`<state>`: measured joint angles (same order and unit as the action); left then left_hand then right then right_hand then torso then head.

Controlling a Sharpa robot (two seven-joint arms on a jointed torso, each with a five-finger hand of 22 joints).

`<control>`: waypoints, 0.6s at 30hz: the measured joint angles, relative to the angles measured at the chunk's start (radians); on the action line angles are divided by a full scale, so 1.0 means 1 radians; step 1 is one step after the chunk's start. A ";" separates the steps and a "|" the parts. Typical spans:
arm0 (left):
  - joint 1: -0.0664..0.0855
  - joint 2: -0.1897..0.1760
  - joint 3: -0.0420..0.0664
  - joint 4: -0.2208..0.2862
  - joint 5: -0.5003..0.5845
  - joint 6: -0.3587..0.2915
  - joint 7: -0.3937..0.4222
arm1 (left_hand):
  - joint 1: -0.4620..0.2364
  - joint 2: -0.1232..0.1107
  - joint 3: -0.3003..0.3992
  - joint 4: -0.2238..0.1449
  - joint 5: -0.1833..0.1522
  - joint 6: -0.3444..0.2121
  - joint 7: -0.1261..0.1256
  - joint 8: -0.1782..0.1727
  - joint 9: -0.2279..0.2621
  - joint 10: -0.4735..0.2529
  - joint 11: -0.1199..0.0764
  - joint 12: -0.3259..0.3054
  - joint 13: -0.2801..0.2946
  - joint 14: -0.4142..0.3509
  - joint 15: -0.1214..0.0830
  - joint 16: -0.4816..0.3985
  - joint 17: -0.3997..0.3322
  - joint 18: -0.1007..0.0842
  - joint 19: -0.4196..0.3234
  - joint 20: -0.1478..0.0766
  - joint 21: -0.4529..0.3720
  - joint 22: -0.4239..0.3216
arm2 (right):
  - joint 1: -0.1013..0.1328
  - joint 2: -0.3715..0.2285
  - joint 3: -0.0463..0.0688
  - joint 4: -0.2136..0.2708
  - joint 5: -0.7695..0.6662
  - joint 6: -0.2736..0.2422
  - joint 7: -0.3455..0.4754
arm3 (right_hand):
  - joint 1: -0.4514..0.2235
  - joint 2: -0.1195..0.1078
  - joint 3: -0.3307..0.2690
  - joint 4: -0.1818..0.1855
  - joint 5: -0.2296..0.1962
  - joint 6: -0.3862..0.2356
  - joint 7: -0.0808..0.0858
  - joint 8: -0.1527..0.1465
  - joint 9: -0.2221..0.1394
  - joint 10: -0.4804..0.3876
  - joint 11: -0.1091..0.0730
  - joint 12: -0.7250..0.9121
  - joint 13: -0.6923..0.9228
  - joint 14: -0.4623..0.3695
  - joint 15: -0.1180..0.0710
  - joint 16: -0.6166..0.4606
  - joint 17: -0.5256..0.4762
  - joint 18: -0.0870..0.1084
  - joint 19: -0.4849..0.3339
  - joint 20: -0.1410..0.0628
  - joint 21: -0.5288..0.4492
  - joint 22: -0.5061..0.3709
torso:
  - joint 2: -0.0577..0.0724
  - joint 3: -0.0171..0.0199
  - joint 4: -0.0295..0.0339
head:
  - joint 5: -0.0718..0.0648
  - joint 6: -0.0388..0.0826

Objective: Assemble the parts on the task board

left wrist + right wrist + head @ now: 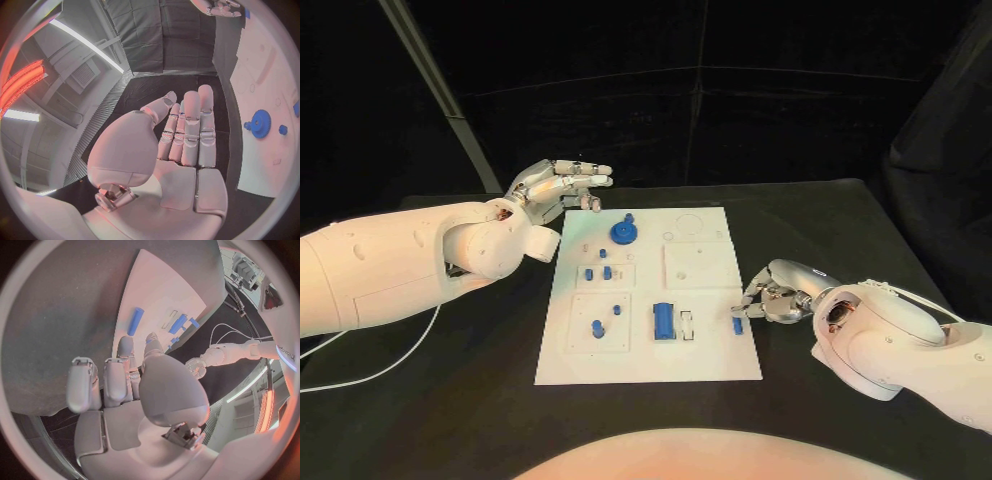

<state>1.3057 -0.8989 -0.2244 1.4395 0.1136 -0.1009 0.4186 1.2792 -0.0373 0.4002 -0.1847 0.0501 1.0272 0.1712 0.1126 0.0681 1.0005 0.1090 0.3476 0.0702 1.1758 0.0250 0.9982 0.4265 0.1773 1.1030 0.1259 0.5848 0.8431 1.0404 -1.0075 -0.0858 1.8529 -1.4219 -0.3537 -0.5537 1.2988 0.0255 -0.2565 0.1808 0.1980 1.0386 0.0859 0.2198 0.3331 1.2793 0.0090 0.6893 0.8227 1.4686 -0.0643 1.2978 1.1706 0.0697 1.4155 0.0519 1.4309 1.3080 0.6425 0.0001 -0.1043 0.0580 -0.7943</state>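
Task board (646, 365), a white plate, lies in the middle of the black table (430, 420). Blue parts rest on it: a gear (625, 232) near its far edge, small pegs (597, 273) below that, and a rectangular block (664, 320) toward the near side. The left robot hand (560, 185) hovers off the board's far left corner, released, fingers straight and holding nothing. The right robot hand (773, 296) sits at the board's right edge beside a small blue piece (737, 325); I cannot tell whether it grasps it.
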 measured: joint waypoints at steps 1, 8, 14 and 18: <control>0.000 0.000 0.000 0.000 0.000 0.000 0.000 | 0.000 0.000 0.000 0.000 0.000 0.000 0.000 0.000 0.000 0.000 0.000 0.000 0.000 0.000 0.000 0.000 0.000 0.000 0.000 0.000 0.000 0.000 | 0.000 0.001 0.000 -0.001 -0.002 0.001 -0.002 | 0.000 0.000 -0.002 0.002 0.000 0.002 0.002 0.000 0.000 0.000 0.000 0.000 0.000 0.000 0.000 0.000 0.000 0.000 0.000 0.000 0.000 0.000 | 0.000 0.0000 0.0000 | 0.000 0.000; 0.000 0.001 -0.002 0.000 0.000 0.002 -0.001 | 0.000 0.000 0.000 0.000 0.000 0.000 0.000 0.000 0.000 0.000 0.000 0.000 0.000 0.000 0.000 0.000 0.000 0.000 0.000 0.000 0.000 0.000 | 0.000 0.031 0.000 -0.027 -0.035 0.029 -0.038 | 0.000 0.000 -0.005 0.000 0.000 0.007 -0.001 0.000 0.000 0.000 0.000 -0.001 -0.004 0.000 0.000 0.000 -0.003 0.000 0.000 0.000 0.000 0.000 | 0.001 0.0000 0.0026 | -0.002 0.001; 0.000 0.001 -0.002 -0.001 0.000 0.003 -0.001 | 0.000 0.000 0.000 0.000 0.000 0.000 0.000 0.000 0.000 0.000 0.000 0.000 0.000 0.000 0.000 0.000 0.000 0.000 0.000 0.000 0.000 0.000 | -0.001 0.054 -0.001 -0.043 -0.053 0.068 -0.057 | 0.011 0.001 -0.010 -0.004 0.000 0.017 -0.005 0.000 0.000 0.000 0.000 -0.004 -0.004 0.000 0.000 0.000 -0.003 0.000 0.000 0.000 0.000 0.000 | 0.002 0.0004 0.0027 | -0.001 -0.001; -0.001 0.002 -0.003 -0.002 0.000 0.004 -0.002 | 0.000 0.000 0.000 0.000 0.000 0.000 0.000 0.000 0.000 0.000 0.000 0.000 0.000 0.000 0.000 0.000 0.000 0.000 0.000 0.000 0.000 0.000 | -0.001 0.066 -0.001 -0.046 -0.061 0.100 -0.064 | 0.020 0.005 -0.012 -0.007 0.004 0.029 -0.007 0.000 0.001 0.000 0.000 -0.009 -0.005 0.000 0.000 0.000 -0.003 0.000 0.000 0.000 0.000 0.000 | 0.001 -0.0004 0.0026 | -0.001 -0.001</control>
<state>1.3050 -0.8974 -0.2271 1.4376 0.1136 -0.0965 0.4170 1.2792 -0.0373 0.4002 -0.1847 0.0501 1.0273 0.1713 0.1126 0.0681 1.0005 0.1089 0.3476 0.0703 1.1758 0.0250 0.9982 0.4266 0.1773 1.1030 0.1259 0.5848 0.8433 1.0392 -0.9417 -0.0864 1.8070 -1.4825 -0.2537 -0.6179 1.3186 0.0310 -0.2689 0.1737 0.2019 1.0676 0.0787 0.2198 0.3345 1.2792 0.0090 0.6801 0.8176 1.4685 -0.0644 1.2977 1.1672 0.0698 1.4155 0.0519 1.4309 1.3078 0.6437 -0.0003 -0.1017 0.0572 -0.7957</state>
